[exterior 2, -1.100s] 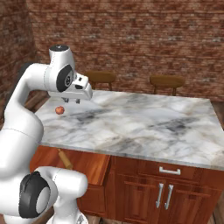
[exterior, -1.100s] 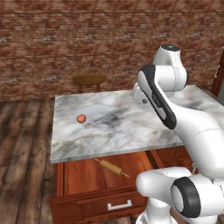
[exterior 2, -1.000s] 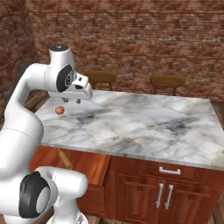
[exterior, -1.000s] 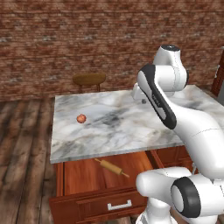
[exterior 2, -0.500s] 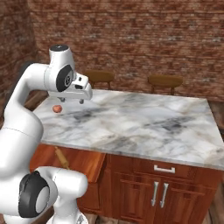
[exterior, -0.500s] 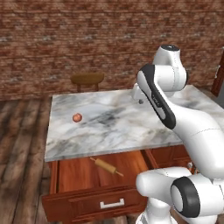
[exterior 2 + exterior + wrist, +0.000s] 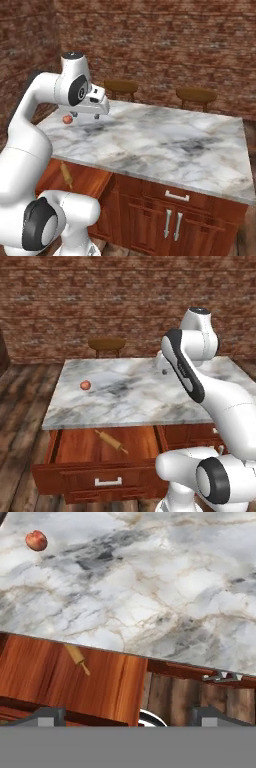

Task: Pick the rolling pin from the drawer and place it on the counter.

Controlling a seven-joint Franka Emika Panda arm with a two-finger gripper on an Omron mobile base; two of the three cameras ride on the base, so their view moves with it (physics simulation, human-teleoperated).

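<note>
The drawer stands open with the rolling pin lying inside. The gripper hovers high over the counter, fingers spread and empty. Reaching seems barely begun; next it must drop toward the pin.

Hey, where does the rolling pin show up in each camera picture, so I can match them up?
Left base view: the rolling pin lies slantwise in the open drawer, lower middle, below the counter edge.
Right base view: low at the left, in the drawer beside the white arm.
Hand view: lower left, partly under the counter edge.
Shared landmark: the small reddish round object on the counter.
</note>
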